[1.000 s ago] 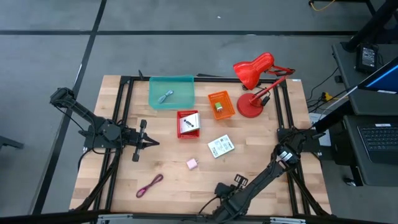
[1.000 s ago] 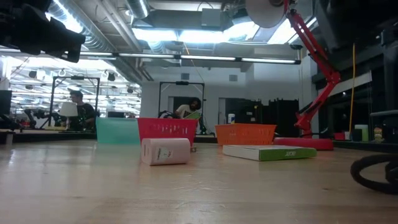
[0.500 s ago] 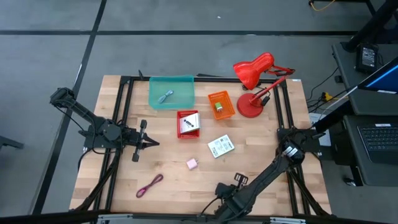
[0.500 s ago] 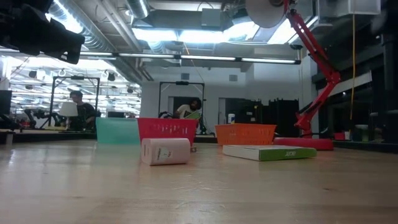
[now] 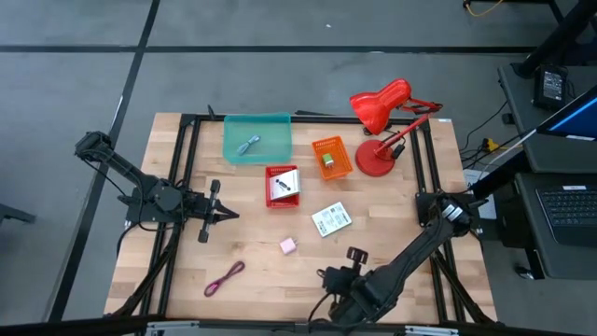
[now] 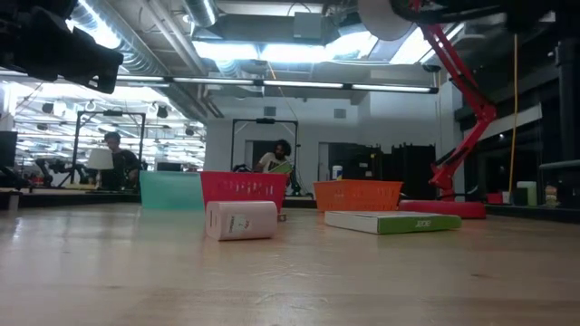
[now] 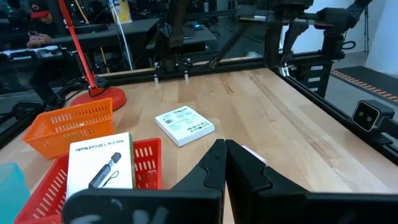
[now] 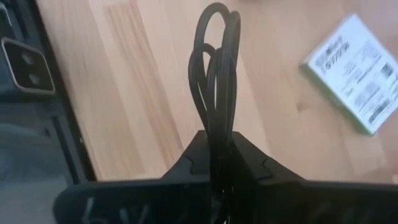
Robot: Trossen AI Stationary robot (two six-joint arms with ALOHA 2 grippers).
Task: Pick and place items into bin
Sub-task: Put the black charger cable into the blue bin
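My right gripper (image 5: 334, 277) hangs above the table's near edge, shut on a looped black cable (image 8: 216, 68). A white packet (image 5: 330, 219), a pink cube (image 5: 287, 245) and a maroon cable (image 5: 224, 276) lie flat on the wood. The teal bin (image 5: 256, 137) at the far side holds a blue-grey cable (image 5: 249, 145). A second white packet stands in the red basket (image 5: 282, 185). My left gripper (image 5: 222, 214) waits shut at the table's left, level and touching nothing. My right gripper pinches several strands of the black cable's bundle (image 8: 217, 134) between its two fingers (image 8: 193, 158). It comes from above, slanting down. The loops (image 8: 214, 37) stick out past the fingertips, and no part of the cable shows on the table.
An orange basket (image 5: 329, 157) stands right of the red one. The red desk lamp (image 5: 382, 103) stands with its base at the far right corner. A black frame (image 5: 187, 187) runs along the table's sides. Bare wood lies between the pink cube and the near edge.
My right gripper has risen from the near edge, tipping steeper, and has carried the black cable up. The loop that lay at the right in the low view a second ago is gone from that view.
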